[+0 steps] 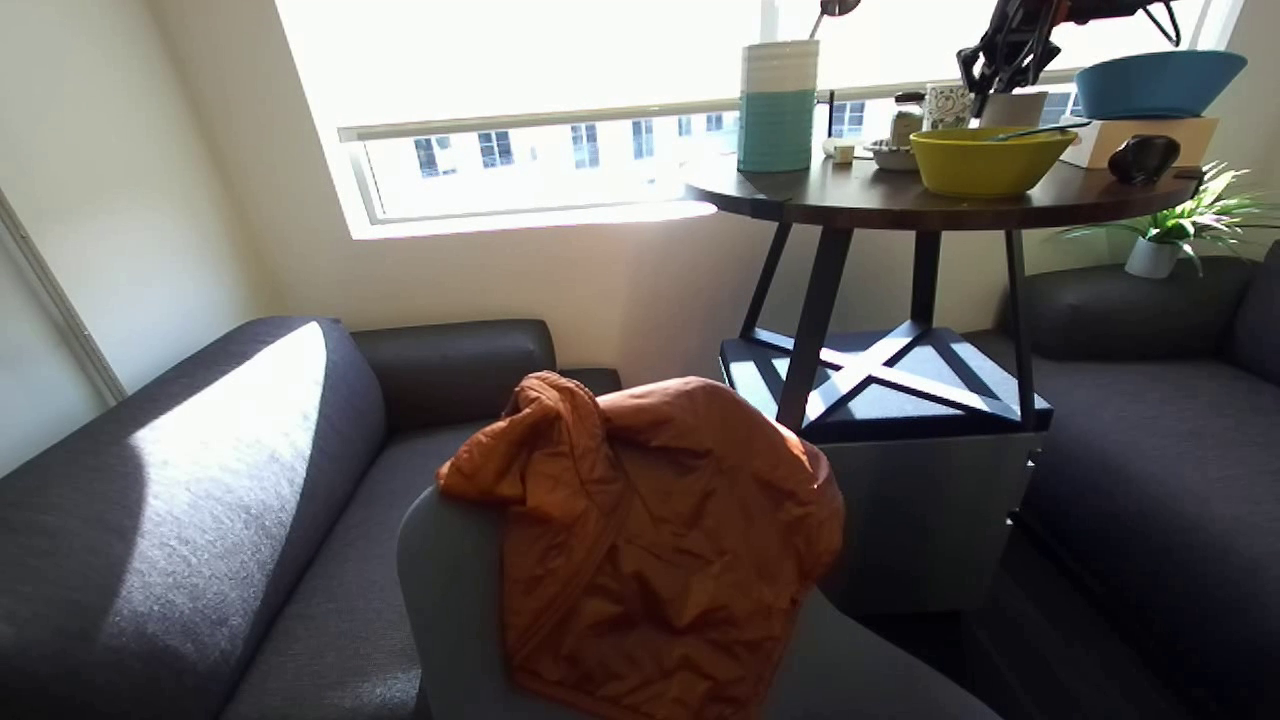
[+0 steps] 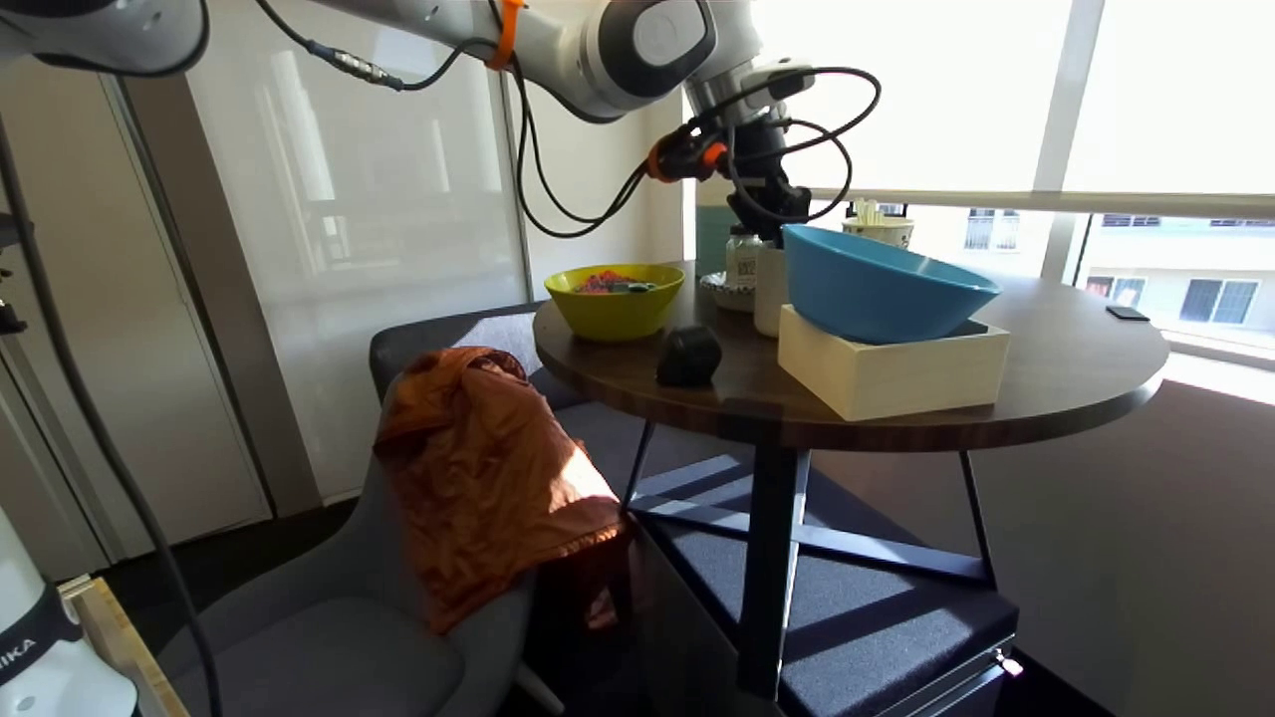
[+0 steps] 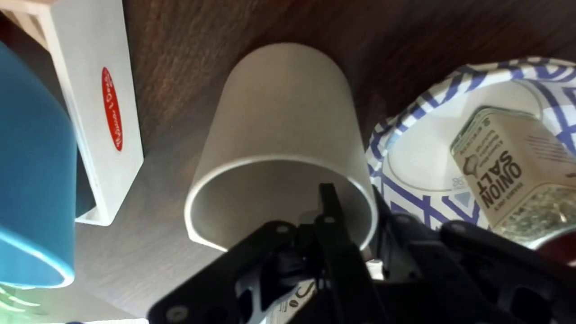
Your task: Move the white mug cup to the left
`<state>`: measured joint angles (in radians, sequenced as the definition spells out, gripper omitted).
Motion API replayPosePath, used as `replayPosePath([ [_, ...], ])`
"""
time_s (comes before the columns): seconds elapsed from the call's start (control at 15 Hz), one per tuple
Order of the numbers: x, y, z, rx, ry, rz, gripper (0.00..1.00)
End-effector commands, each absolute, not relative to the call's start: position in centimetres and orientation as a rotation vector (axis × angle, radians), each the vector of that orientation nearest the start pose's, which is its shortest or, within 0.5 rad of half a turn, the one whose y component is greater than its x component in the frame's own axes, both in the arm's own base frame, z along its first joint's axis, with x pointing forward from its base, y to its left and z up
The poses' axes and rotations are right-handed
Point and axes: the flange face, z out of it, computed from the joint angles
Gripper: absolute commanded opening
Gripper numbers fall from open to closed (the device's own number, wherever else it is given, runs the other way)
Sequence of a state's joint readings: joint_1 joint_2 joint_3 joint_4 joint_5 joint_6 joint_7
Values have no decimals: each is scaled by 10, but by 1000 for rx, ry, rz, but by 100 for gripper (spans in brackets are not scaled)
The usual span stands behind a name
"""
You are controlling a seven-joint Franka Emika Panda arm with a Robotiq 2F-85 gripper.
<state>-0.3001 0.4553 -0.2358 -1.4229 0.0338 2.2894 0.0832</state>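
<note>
At wrist-view centre, black two-fingered gripper (image 3: 353,191) straddles frame-right wall of white cylindrical mug (image 3: 285,112); cannot tell whether spread or pinching.

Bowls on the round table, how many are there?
3: the yellow bowl near the edge of the table, the blue bowl on the wooden box, and the patterned paper bowl holding onion salt, beside the white mug. Others may be hidden.

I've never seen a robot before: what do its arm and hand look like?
The arm is rounded, white and grey, with dark trim at the joints and an orange strap. Black cables loop outside it. The gripper is black, with slim fingers.
</note>
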Motion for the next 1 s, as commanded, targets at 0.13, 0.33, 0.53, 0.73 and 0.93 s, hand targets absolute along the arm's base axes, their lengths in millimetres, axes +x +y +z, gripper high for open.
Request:
replayPosePath([
  [0.13,646,-346,504,-3049,1013,-731,1],
  [0.33,637,-348,526,-3031,1049,-771,2],
  [0.53,610,-343,563,-3030,995,-785,2],
  [0.73,572,-327,609,-3003,776,-790,2],
  [0.93,535,-300,652,-2982,543,-774,2],
])
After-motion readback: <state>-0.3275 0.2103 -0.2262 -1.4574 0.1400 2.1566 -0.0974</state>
